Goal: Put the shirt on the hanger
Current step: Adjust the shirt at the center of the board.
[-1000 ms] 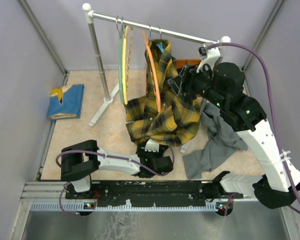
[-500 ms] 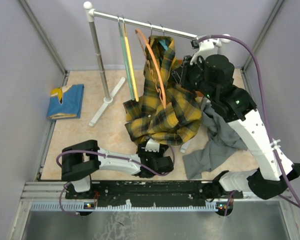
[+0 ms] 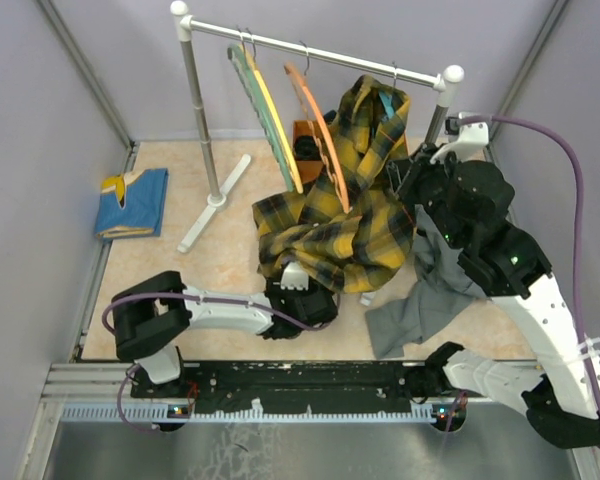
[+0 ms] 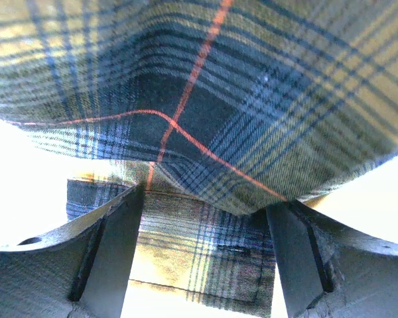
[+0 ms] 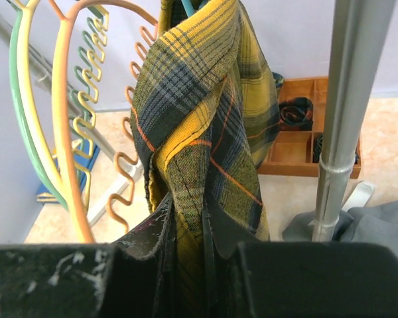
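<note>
The yellow and black plaid shirt (image 3: 350, 230) hangs from the rail near its right end. Its lower part is heaped on the floor. A bit of the teal hanger (image 3: 388, 103) shows inside the collar, and also at the top of the right wrist view (image 5: 188, 6). My right gripper (image 3: 407, 188) is shut on a bunched fold of the shirt (image 5: 199, 119) just below the collar (image 5: 189, 212). My left gripper (image 3: 298, 287) lies low at the shirt's front hem. Its fingers stand open (image 4: 205, 218) with plaid cloth (image 4: 252, 99) draped over and between them.
Green (image 3: 265, 110), yellow and orange (image 3: 315, 115) hangers hang on the rail left of the shirt. The rack's right post (image 3: 442, 100) stands close to my right arm (image 5: 348, 99). A grey garment (image 3: 430, 290) lies at the right, a blue cloth (image 3: 135, 200) at the left, a wooden tray (image 3: 308, 135) at the back.
My right arm has swung right and pulled the shirt and its hanger along the rail toward the right post. The other hangers swing. The left gripper stays under the hem.
</note>
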Action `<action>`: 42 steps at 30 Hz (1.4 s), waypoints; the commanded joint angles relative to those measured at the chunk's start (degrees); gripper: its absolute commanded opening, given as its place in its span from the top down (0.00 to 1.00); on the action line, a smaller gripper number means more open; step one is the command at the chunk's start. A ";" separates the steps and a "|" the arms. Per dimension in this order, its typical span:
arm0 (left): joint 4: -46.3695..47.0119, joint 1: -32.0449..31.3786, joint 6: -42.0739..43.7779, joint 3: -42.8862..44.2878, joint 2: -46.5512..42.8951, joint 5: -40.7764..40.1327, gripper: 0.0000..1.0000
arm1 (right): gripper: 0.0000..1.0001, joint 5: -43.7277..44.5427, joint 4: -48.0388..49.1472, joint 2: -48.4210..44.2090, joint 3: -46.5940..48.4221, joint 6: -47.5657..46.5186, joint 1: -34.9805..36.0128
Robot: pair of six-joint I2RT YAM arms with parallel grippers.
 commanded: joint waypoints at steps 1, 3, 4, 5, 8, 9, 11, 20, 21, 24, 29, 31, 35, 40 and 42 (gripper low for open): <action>-8.82 7.24 5.49 -3.68 1.62 4.85 0.20 | 0.86 0.73 7.94 -4.10 -2.67 1.89 -0.33; -9.54 9.28 8.08 -2.26 1.91 1.97 0.19 | 0.84 -0.29 8.10 -4.88 -3.62 1.71 -0.32; -10.14 9.86 9.22 -1.31 2.62 -0.36 0.17 | 0.83 -0.76 8.02 -5.04 -3.92 1.59 -0.34; -11.29 10.37 9.25 0.33 3.55 -2.23 0.15 | 0.84 -1.24 7.71 -5.00 -4.06 1.43 -0.35; -17.10 11.30 11.13 6.69 7.61 -8.99 0.11 | 0.87 -2.49 6.61 -4.63 -4.34 1.11 -0.35; -19.57 11.74 10.70 8.99 9.03 -11.61 0.11 | 0.88 -2.69 6.43 -4.53 -4.61 1.01 -0.35; -25.05 12.14 9.34 12.66 11.28 -18.51 0.06 | 0.89 -2.81 6.38 -4.77 -5.15 0.97 -0.35; -23.21 6.57 9.30 14.91 12.39 -16.03 0.02 | 0.85 -2.21 5.85 -5.92 -5.74 -0.20 -0.32; -22.15 4.27 8.38 13.80 11.44 -14.87 0.01 | 0.84 -2.32 5.87 -6.03 -5.84 -0.29 -0.34; -25.05 -2.59 -0.16 13.29 10.31 -13.54 0.01 | 0.84 -2.79 6.08 -5.99 -6.02 -0.24 -0.35; -40.67 -10.98 -22.98 15.81 10.69 -15.46 0.01 | 0.84 -3.43 6.03 -6.08 -6.82 -0.06 -0.35; -47.12 -13.72 -32.16 16.56 11.26 -16.75 0.01 | 0.84 -3.32 6.02 -6.27 -7.35 -0.06 -0.35; -55.82 -20.26 -44.44 18.37 13.88 -19.64 0.01 | 0.84 -3.11 5.50 -6.42 -7.96 -0.22 -0.35; -57.78 -28.72 -49.12 22.36 17.54 -21.51 0.01 | 0.83 -3.37 4.97 -6.04 -8.36 -0.52 -0.35; -54.86 -31.35 -45.99 23.69 17.04 -21.95 0.01 | 0.83 -3.64 4.81 -5.93 -8.66 -0.50 -0.32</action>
